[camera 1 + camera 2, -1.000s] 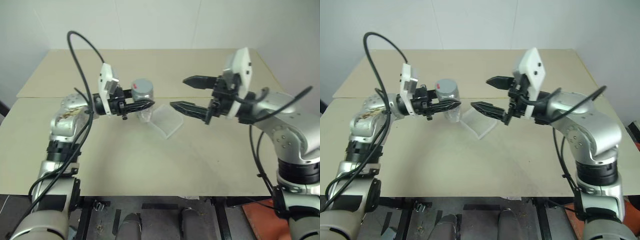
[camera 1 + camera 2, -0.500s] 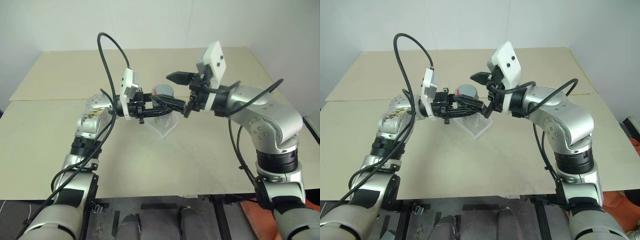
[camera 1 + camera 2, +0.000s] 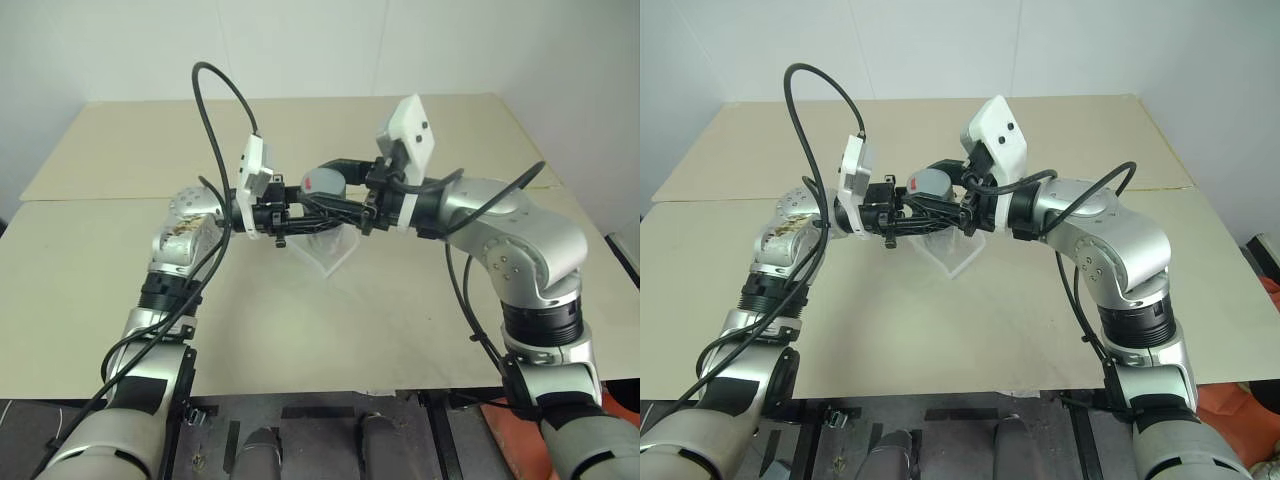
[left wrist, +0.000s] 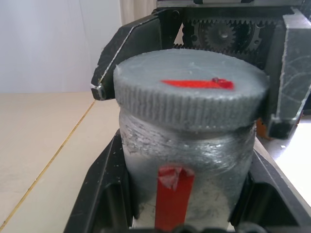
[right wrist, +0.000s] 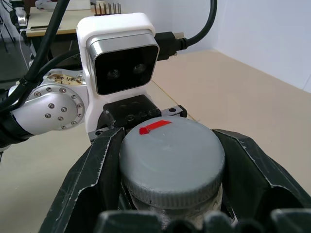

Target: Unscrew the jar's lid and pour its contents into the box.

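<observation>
The jar (image 4: 184,160), clear with a red stripe, hangs upright above the middle of the table. My left gripper (image 3: 318,212) is shut on its body from the left. My right gripper (image 3: 320,188) comes in from the right and is shut on the grey lid (image 3: 322,180), one finger on each side of the rim. In the right wrist view the lid (image 5: 172,162) sits between both fingers (image 5: 92,179), red mark up. The clear box (image 3: 330,250) lies on the table just below and behind the jar. The contents are hidden behind the cloudy jar wall.
The tan table (image 3: 330,330) has a seam (image 3: 90,198) running across it at the level of the arms. A black cable (image 3: 215,90) loops above my left arm, and another (image 3: 465,300) hangs beside my right arm. A white wall stands behind the table.
My right gripper has come left to the jar and closed its open fingers on the lid. The left gripper still holds the jar.
</observation>
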